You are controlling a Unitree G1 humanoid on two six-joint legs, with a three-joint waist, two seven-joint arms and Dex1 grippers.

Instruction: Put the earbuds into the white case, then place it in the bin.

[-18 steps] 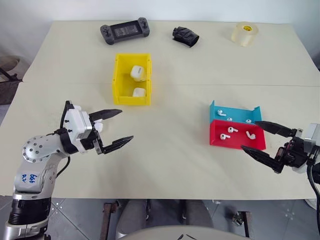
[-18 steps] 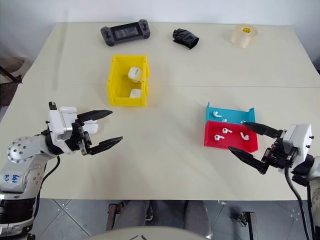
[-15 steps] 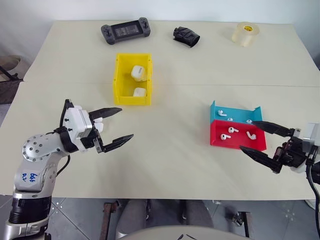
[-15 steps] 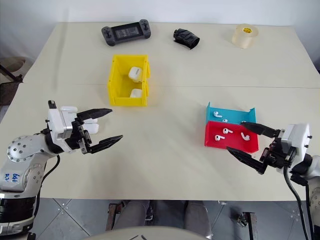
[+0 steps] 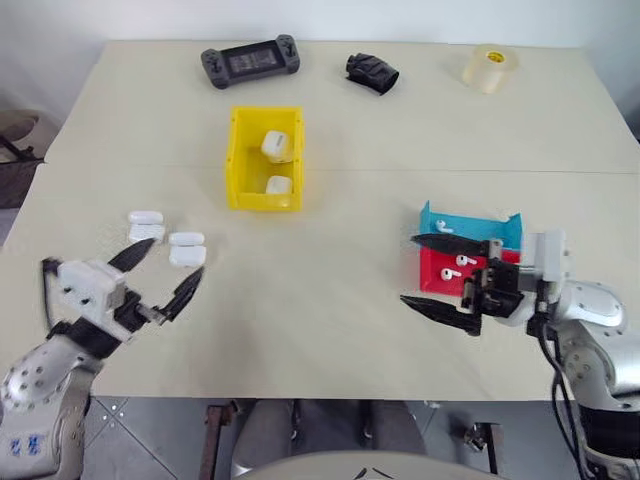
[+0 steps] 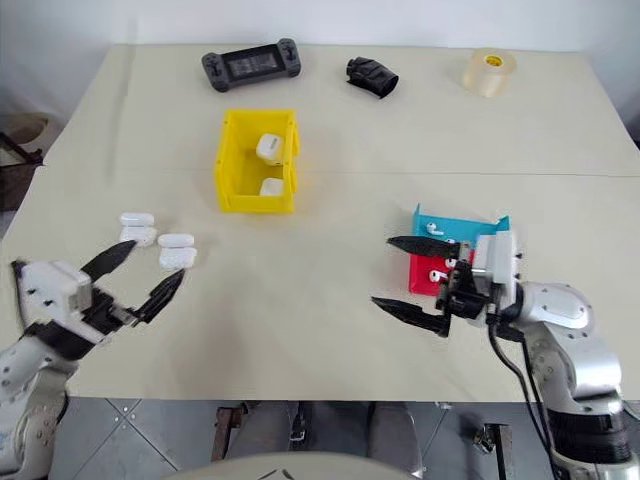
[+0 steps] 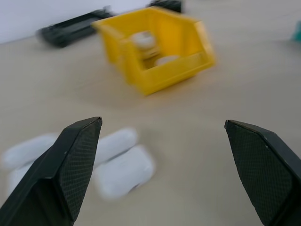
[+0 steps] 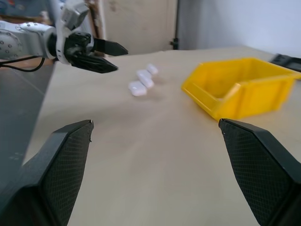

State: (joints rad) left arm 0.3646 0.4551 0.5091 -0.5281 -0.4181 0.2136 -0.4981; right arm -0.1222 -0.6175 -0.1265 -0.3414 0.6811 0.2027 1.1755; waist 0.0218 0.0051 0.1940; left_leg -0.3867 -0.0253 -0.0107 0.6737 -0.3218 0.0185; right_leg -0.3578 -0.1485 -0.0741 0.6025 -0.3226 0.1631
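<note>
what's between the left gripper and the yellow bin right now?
The white cases, two of them clustered on the table just ahead of the left gripper; beyond them bare tabletop up to the yellow bin. Clearest in the left eye view.

no readable text — no labels, brands, numbers or signs

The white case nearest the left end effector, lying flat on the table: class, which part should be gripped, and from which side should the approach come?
Grip the case across its narrower width, on the two long rounded sides, probably coming from above. It lies flat and low, with another case close beside it, so a level approach would likely nudge its neighbour. The left end effector, already open, hangs just short of it.
</note>
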